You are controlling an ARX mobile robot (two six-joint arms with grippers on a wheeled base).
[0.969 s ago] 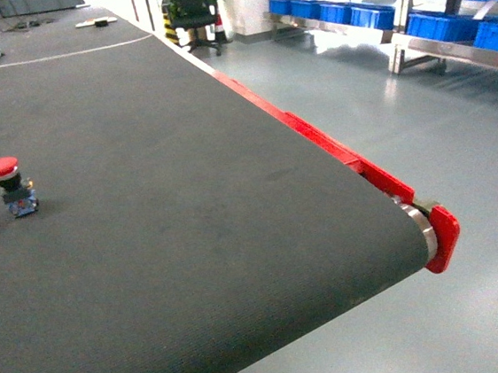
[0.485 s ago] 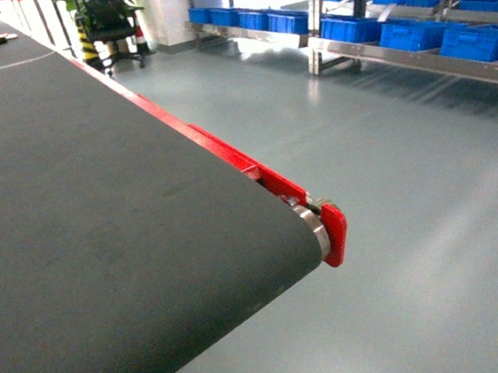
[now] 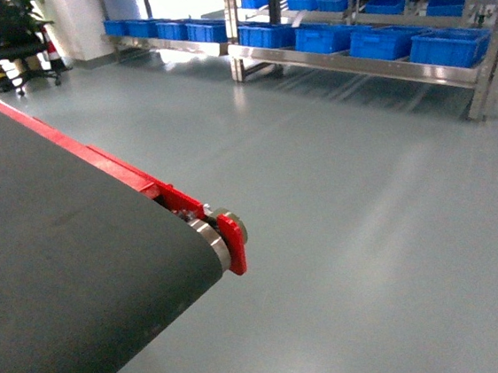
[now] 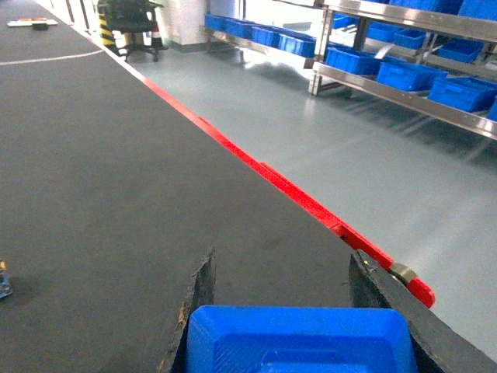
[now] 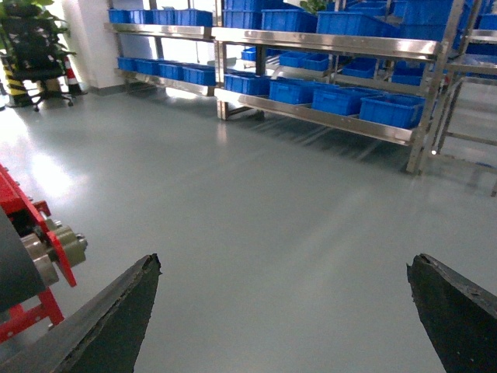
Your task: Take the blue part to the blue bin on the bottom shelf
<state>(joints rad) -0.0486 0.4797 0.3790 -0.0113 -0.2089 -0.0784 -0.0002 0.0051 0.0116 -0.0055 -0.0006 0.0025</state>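
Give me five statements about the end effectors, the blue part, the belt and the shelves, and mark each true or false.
1. The left end effector holds a blue part between its fingers. True.
2. The right end effector grips a red button. False: it is open and holds nothing.
3. Blue bins sit on the bottom shelf. True.
4. The bins are green. False: they are blue.
5. The belt has a red edge. True.
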